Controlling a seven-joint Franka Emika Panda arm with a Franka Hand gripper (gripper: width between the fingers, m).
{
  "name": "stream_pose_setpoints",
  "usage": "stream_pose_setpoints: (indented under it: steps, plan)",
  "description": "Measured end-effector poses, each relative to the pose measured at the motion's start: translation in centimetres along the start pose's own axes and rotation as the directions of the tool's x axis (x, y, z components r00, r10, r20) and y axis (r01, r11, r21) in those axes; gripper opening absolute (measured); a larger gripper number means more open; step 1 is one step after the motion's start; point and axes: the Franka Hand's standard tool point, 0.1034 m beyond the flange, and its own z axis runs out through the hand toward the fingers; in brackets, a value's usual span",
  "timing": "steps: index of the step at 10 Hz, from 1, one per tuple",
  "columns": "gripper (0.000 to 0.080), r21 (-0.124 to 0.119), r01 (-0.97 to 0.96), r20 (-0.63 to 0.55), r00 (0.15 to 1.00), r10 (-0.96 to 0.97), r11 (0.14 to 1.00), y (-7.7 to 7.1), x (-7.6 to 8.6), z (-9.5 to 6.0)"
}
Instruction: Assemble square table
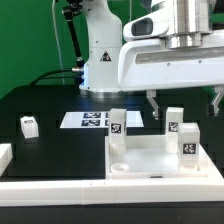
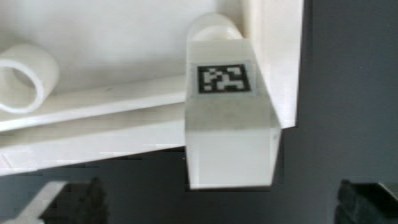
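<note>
- A black table (image 1: pixel 50 105) stands before a green wall (image 1: pixel 30 40). The arm's white base (image 1: pixel 100 45) rises behind the tabletop.
- The tabletop (image 1: pixel 150 165) is white plastic and square with a raised rim. It lies flat on the table, nearest the exterior camera.
- The corner leg (image 1: pixel 118 125), a small white block with a black-white tag, stands upright at the tabletop's far corner on the exterior view's left.
- The near leg (image 1: pixel 188 148) stands upright at the tabletop's side on the exterior view's right. The back leg (image 1: pixel 175 122) stands just behind it.
- The lone leg (image 1: pixel 28 126) sits on the bare table, well apart from the tabletop, on the exterior view's left.
- The marker board (image 1: pixel 88 119) lies flat behind the tabletop. A white rail (image 1: pixel 60 190) runs along the tabletop's near side.
- The gripper (image 1: pixel 183 103) hangs above the tabletop, by the near leg. Its jaws are spread wide and grasp nothing.
- In the wrist view, the dark fingertips (image 2: pixel 71 200) flank a tagged leg (image 2: pixel 231 130) without touching it. Which of the three legs this is cannot be told.
- Whether the upright legs are seated in sockets or merely standing cannot be told. The exterior view's right edge cuts off the tabletop.
- In the wrist view, one round socket (image 2: pixel 18 85) is cut by the frame edge, and its visible part holds nothing.
</note>
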Motion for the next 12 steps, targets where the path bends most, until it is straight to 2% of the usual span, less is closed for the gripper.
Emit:
stream_pose_setpoints:
  steps: [1, 5, 6, 7, 8, 9, 12]
  plan:
    - [0.0649, -0.003, -0.017, -0.002, 1.000, 0.017, 1.000, -0.5, 0.2, 0.5]
    - [0.0649, -0.005, -0.015, 0.006, 1.000, 0.015, 1.000, -0.1, 0.1, 0.6]
    - [0.0649, -0.006, -0.005, 0.056, 0.998, 0.005, 1.000, 0.6, 0.0, 0.7]
    - [0.0649, -0.007, -0.025, 0.115, 0.993, 0.026, 1.000, 1.6, 0.7, 0.9]
    - [0.0649, -0.008, -0.031, 0.112, 0.993, 0.032, 0.999, 1.9, 1.4, 1.6]
    - [0.0649, -0.012, -0.054, 0.092, 0.994, 0.055, 0.998, 1.4, 1.2, 2.1]
    - [0.0649, -0.013, -0.059, 0.097, 0.993, 0.060, 0.998, 1.5, 1.1, 2.2]
